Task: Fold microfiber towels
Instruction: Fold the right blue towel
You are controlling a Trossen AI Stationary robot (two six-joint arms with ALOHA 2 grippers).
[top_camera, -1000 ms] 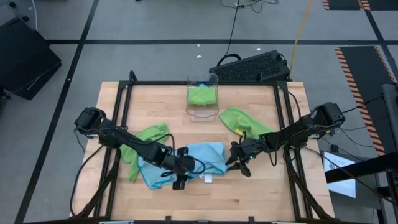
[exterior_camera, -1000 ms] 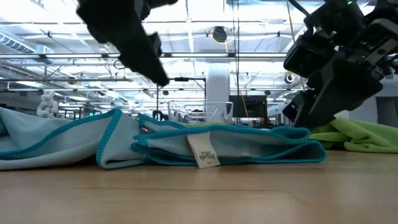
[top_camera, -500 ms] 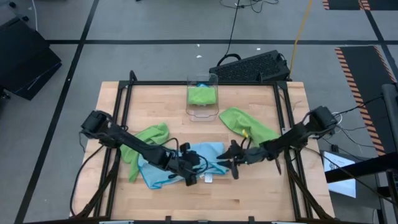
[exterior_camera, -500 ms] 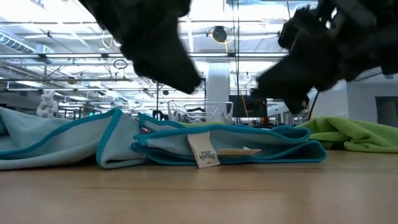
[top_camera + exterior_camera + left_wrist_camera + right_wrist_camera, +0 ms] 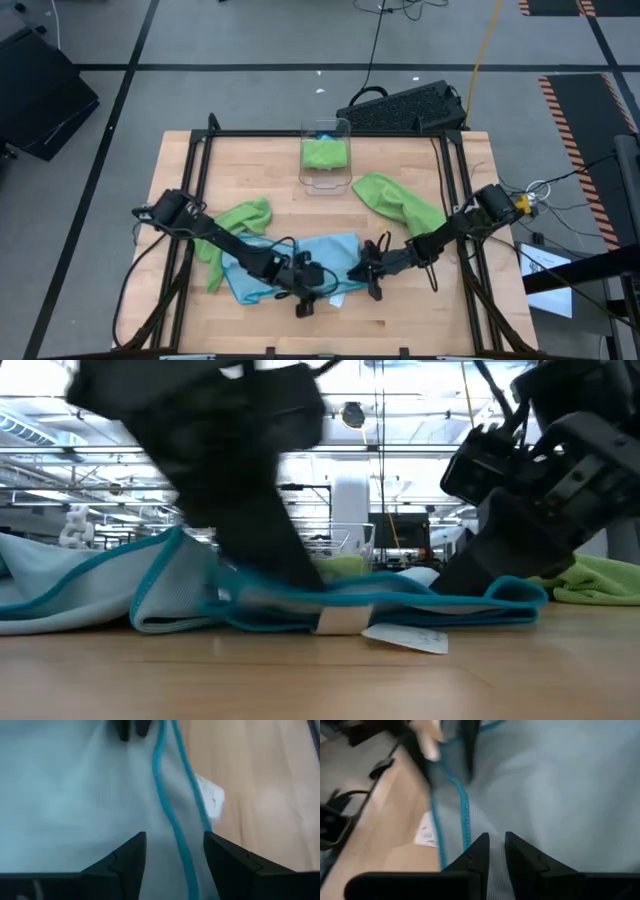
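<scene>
A light blue towel (image 5: 300,255) with a teal hem lies crumpled on the table's near middle. Its white tag (image 5: 405,638) lies flat on the wood. My left gripper (image 5: 308,295) stands open over the towel's near edge, the hem (image 5: 172,815) running between its fingers. My right gripper (image 5: 362,272) is down at the towel's right end, its fingers close together with cloth between them. A lime green towel (image 5: 238,222) lies left of the blue one. Another (image 5: 400,200) lies at its right. A third green towel sits in the clear bin (image 5: 325,155). My left gripper comes slanting down from the table's left, and its open fingers (image 5: 125,865) are down on the blue towel beside its near hem. The cloth lies flat on the table under them. My right gripper has the towel's right end (image 5: 497,827) between its two fingers, coming low from the table's right. One layer or several, I cannot tell. That end (image 5: 515,595) humps slightly off the table while the remainder lies on the wood.
The clear bin stands at the table's far middle. A black frame (image 5: 200,170) runs along the table's left, far and right sides. Bare wood (image 5: 420,320) shows along the near edge.
Both grippers have come down onto the blue towel. The left one went toward the table's right and near edge, the right one toward the left and near edge. The towel's near edge has shifted, and its tag, which hung upright, now lies flat on the table.
</scene>
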